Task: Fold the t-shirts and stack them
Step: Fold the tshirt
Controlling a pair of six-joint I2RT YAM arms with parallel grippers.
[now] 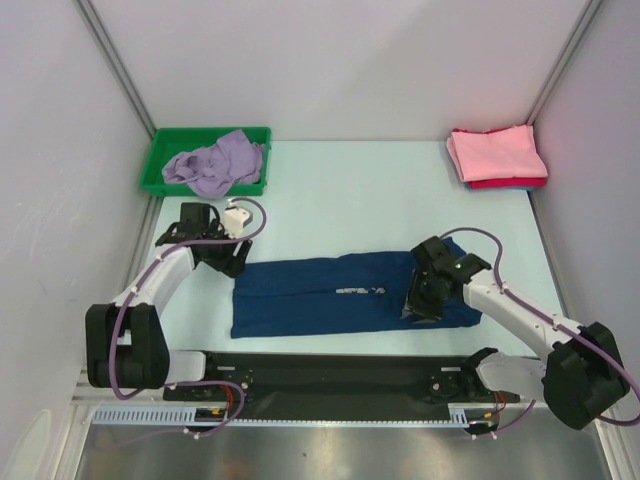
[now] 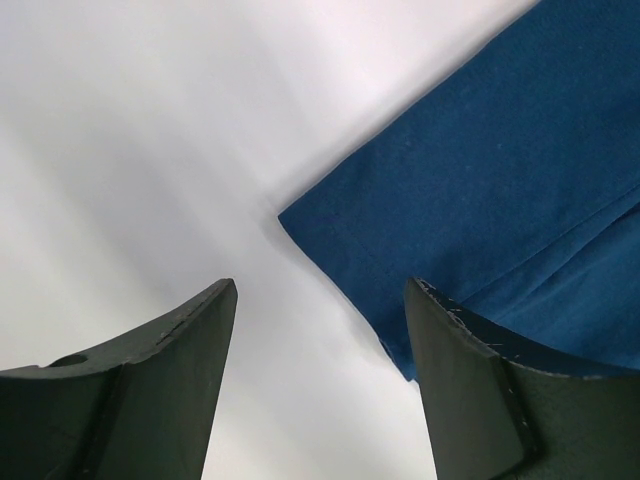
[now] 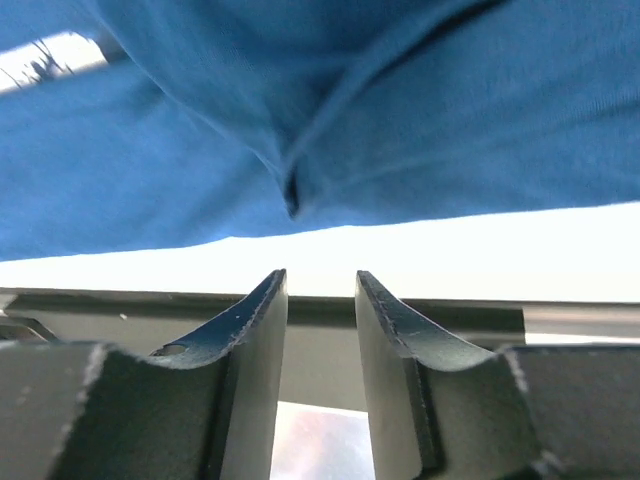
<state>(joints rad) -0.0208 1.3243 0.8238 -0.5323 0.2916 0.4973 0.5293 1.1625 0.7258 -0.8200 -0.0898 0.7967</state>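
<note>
Navy t-shirt (image 1: 350, 295) lies flat on the surface (image 1: 330, 195), folded into a long strip running 9 to 3 o'clock, just toward 6 o'clock from centre; a thin pale sliver of print shows along the fold line mid-strip. Left tool (image 2: 320, 300) is at the strip's 9 o'clock end, by its 10 o'clock corner, fingers spread wide, nothing between them; in the wrist view that corner of navy cloth sits just past the right finger (image 2: 470, 390), touching or not, can't tell. Right tool (image 3: 320, 285) is over the strip's 3 o'clock end, low on the cloth, fingers parted by a narrow gap with nothing pinched; in its wrist view a bunched fold of navy fabric lies just beyond the tips, with bare surface between. Lavender t-shirt (image 1: 215, 162) is crumpled in the green bin (image 1: 200, 131) at the 10 o'clock corner. Pink and red folded t-shirts (image 1: 495, 155) are stacked at the 2 o'clock corner, pink on top, well apart from both arms.
</note>
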